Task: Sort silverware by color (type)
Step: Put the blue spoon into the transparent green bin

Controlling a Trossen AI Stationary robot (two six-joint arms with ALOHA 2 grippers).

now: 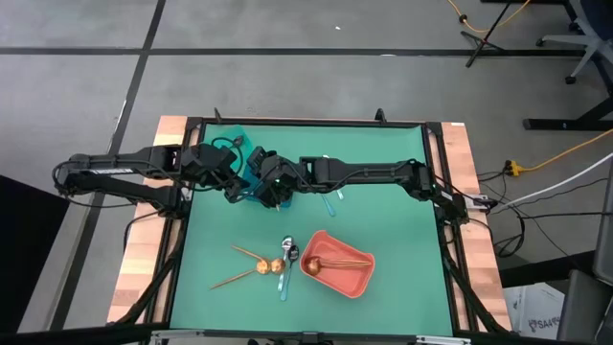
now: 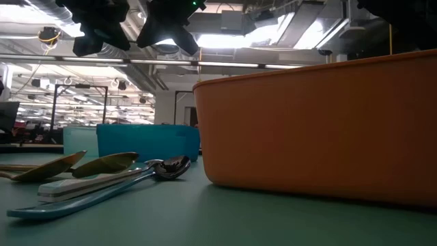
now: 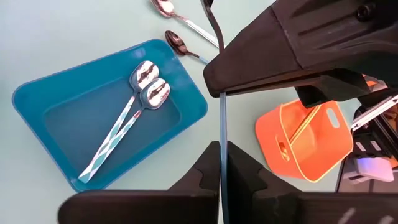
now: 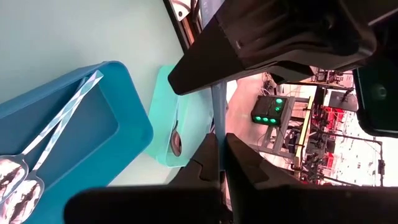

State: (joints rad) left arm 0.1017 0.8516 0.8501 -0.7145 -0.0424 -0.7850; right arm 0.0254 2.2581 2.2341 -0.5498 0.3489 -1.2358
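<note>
My left gripper point(image 1: 237, 186) and my right gripper point(image 1: 271, 188) meet above the blue bin point(image 1: 255, 180), both shut on one thin spoon with a light-blue handle point(image 3: 222, 121) and a dark bowl point(image 3: 208, 7). The blue bin holds two silver spoons with light-blue patterned handles point(image 3: 134, 102). The teal bin point(image 4: 174, 112) holds a dark spoon point(image 4: 176, 143). The coral bin point(image 1: 337, 264) holds copper utensils point(image 3: 305, 124). Copper spoons point(image 1: 247, 265) and silver spoons point(image 1: 285, 255) lie on the mat. My left gripper pinches the spoon's light-blue handle point(image 3: 222, 152) between its two fingers, which lie along the handle. The spoon is lifted clear above the mat and the blue bin. My right gripper pinches the same handle point(image 4: 217, 127) between its two fingers, coming from the opposite side, facing my left gripper.
The green mat point(image 1: 402, 240) is bordered by a dark frame and wooden table edges point(image 1: 144, 259). In the low view the coral bin point(image 2: 321, 123) stands close at the right and loose spoons point(image 2: 102, 167) lie at the near left.
</note>
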